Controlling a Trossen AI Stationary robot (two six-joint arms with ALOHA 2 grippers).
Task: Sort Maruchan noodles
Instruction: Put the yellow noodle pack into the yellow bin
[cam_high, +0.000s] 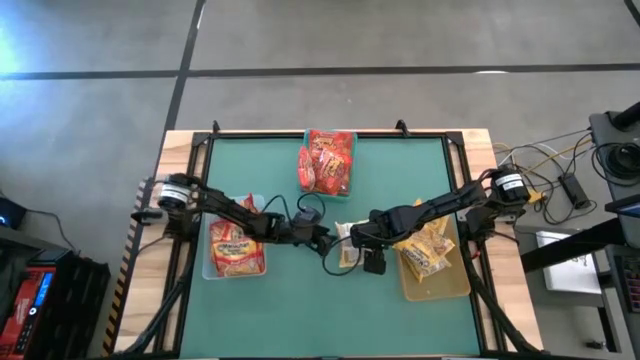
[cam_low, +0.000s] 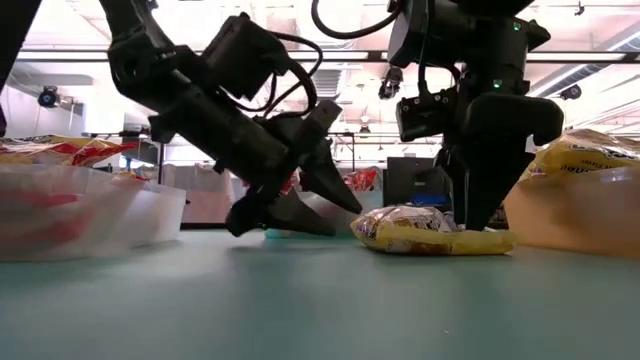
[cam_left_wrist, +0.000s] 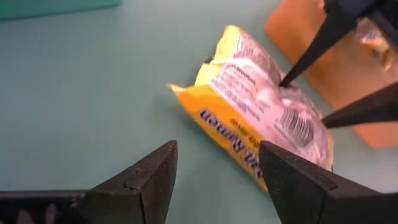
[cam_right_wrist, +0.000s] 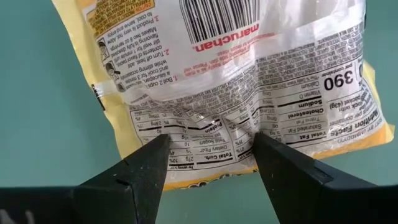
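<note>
Both wrist views show packet (cam_right_wrist: 249, 81) barcode.

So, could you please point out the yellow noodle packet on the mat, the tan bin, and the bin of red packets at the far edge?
yellow noodle packet (cam_left_wrist: 261, 106), left wrist view, printed back.
tan bin (cam_high: 437, 286), high view, bare floor.
bin of red packets (cam_high: 349, 138), high view, corner rim.

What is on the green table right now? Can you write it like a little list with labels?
middle packet: yellow noodle packet lying back side up on the table
right gripper: open, over that packet
left gripper: open, beside the packet
far bin: red packets
left bin: red and yellow packets
right bin: yellow packets
</note>
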